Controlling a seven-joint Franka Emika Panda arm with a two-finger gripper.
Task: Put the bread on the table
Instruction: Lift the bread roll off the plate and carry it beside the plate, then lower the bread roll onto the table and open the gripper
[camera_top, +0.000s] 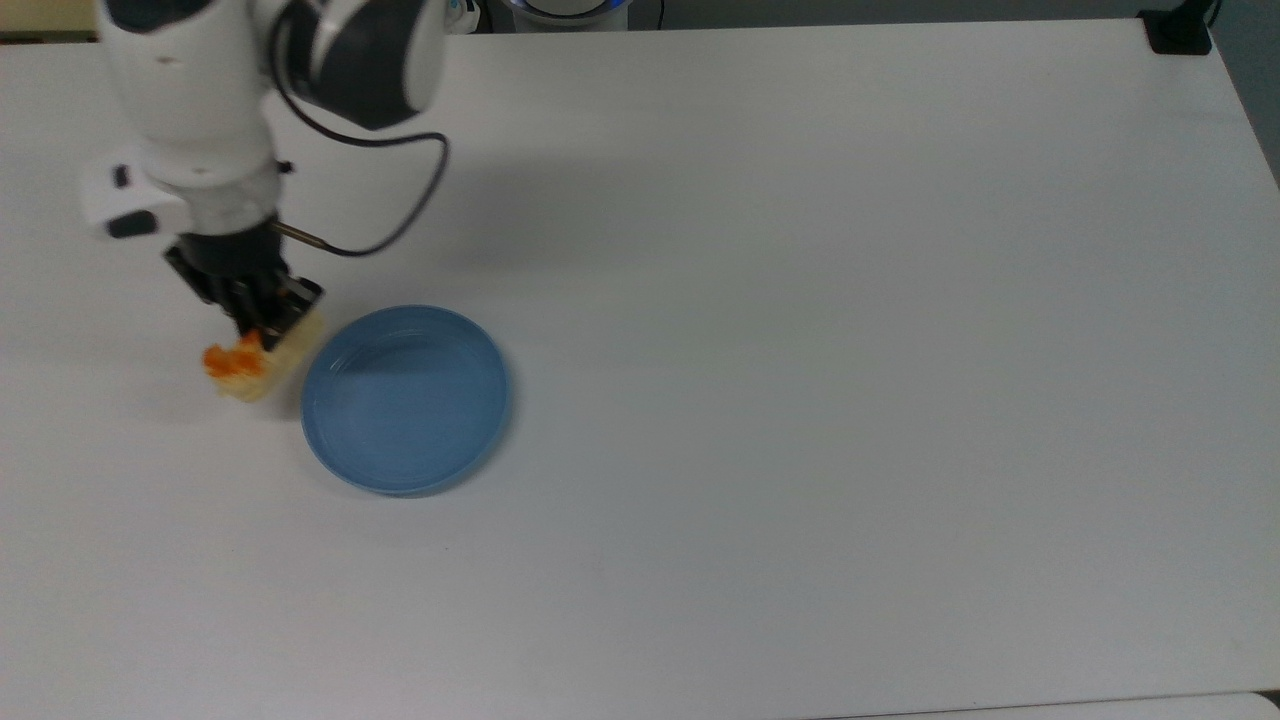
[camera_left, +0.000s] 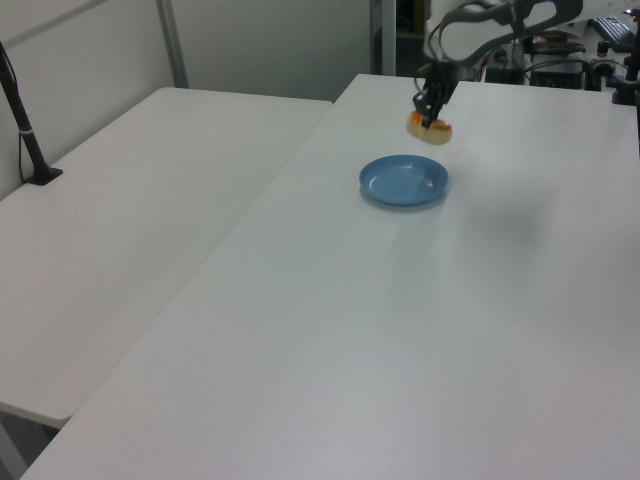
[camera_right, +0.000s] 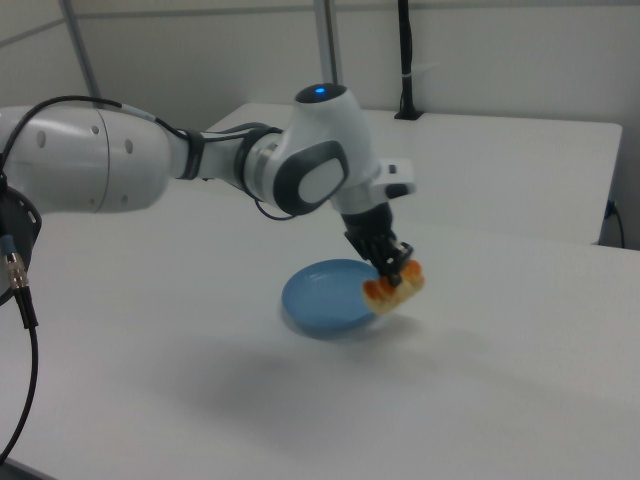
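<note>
The arm's black two-finger gripper (camera_top: 262, 322) pinches the small pale-tan roll with orange glazed bumps (camera_top: 250, 362), which hangs between its jaws clear of the round blue plate (camera_top: 406, 400), presumably so it can come down onto the plain white tabletop (camera_top: 850, 350) below.

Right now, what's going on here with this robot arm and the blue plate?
The robot's gripper is shut on the bread, a small roll with orange bumps on top, and holds it in the air. The bread is clear of the blue plate, on the top view's left of it. The plate has nothing on it and sits on the white table. The bread has not yet been set down on the table.
</note>
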